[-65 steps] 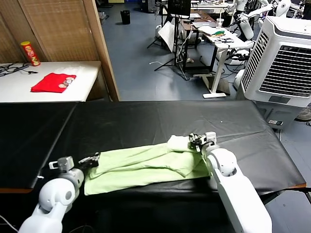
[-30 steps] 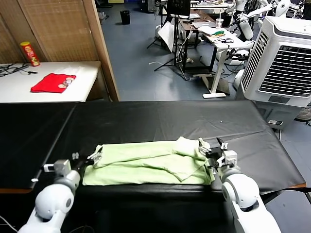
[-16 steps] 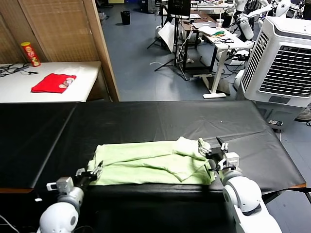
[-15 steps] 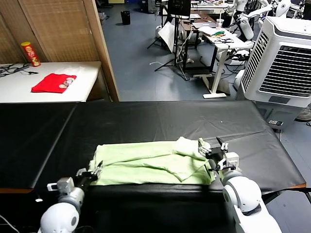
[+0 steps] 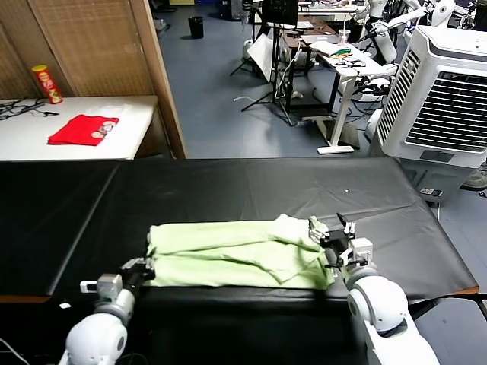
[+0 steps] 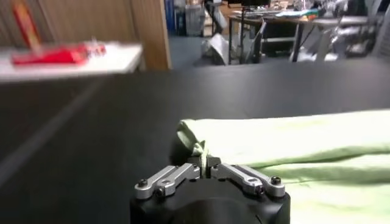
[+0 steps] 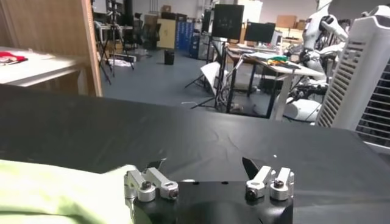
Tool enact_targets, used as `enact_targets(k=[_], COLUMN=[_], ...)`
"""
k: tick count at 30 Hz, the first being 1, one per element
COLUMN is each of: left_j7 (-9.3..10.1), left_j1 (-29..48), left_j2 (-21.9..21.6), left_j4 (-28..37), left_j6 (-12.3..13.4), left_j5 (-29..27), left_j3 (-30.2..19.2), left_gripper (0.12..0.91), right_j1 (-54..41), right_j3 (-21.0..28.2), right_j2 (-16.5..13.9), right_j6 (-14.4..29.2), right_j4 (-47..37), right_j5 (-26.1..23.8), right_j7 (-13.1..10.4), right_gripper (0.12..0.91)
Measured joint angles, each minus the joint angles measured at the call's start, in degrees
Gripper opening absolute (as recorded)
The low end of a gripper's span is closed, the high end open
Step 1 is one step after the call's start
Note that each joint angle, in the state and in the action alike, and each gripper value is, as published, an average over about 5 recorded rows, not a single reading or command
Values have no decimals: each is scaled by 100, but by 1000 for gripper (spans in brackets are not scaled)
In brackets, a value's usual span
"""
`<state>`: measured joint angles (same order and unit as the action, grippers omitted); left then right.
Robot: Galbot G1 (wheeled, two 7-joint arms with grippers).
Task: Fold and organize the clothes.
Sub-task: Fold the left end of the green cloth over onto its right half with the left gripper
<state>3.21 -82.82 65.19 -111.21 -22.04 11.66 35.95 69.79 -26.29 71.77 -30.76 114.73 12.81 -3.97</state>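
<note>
Green T-shirt [image 5: 236,253] folded, lower centre of black table [image 5: 228,186] | left gripper [image 5: 139,268] apparently pinching its left edge | right gripper [image 5: 332,233] spread wide, empty, beside right end.

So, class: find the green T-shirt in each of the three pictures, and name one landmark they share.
Head view: T-shirt lies near the front edge, between both claws.
Left wrist view: it spreads beyond the left claw.
Right wrist view: it fills one lower corner.
Shared landmark: the black table.
</note>
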Motion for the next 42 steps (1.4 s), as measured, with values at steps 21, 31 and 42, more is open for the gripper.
enact_targets(k=[21, 31, 42], left_j7=[762, 877, 875], left_j1=[227, 623, 761], left_j2=[-468, 366, 1088], left_j4=[-1266, -1417, -1185], left_j6=[-908, -1086, -915], left_j5=[1958, 2659, 2232], left_j3=[-608, -1733, -2171], left_gripper=[170, 170, 170], right_j1=[366, 456, 476], right_j3=[-257, -347, -265], right_j2=[233, 336, 394], right_j6=[82, 86, 86], right_j4=[108, 102, 45], right_j5=[-385, -522, -590], right_j7=[25, 33, 60], right_gripper=[798, 798, 798])
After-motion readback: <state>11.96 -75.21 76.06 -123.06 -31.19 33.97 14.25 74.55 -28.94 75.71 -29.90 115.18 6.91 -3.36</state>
